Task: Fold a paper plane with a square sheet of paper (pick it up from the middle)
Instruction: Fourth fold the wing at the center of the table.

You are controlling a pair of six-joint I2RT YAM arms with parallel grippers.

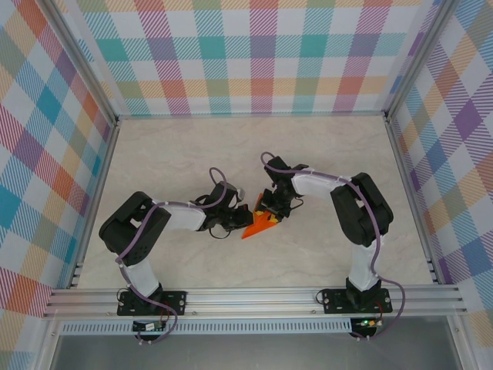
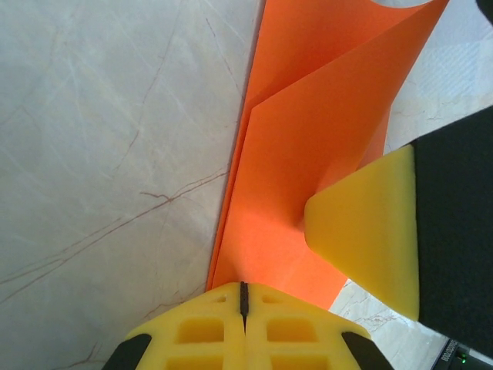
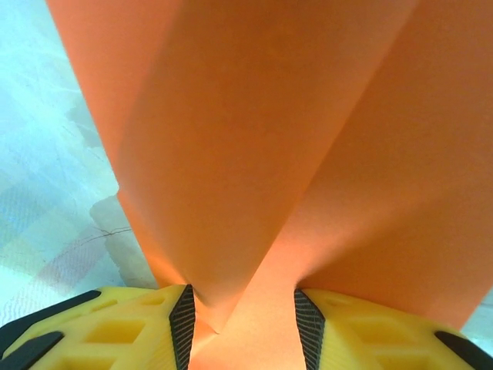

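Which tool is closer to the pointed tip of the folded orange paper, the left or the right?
Left. The left tool pinches the paper on its left edge, short of that narrow tip; the right tool straddles its wider far end.

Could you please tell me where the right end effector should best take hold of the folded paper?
Probably on the creased ridge of the paper, where layers stack stiff, coming from the right, straddling it. The left end effector is shut on its left edge; the open flaps look floppy.
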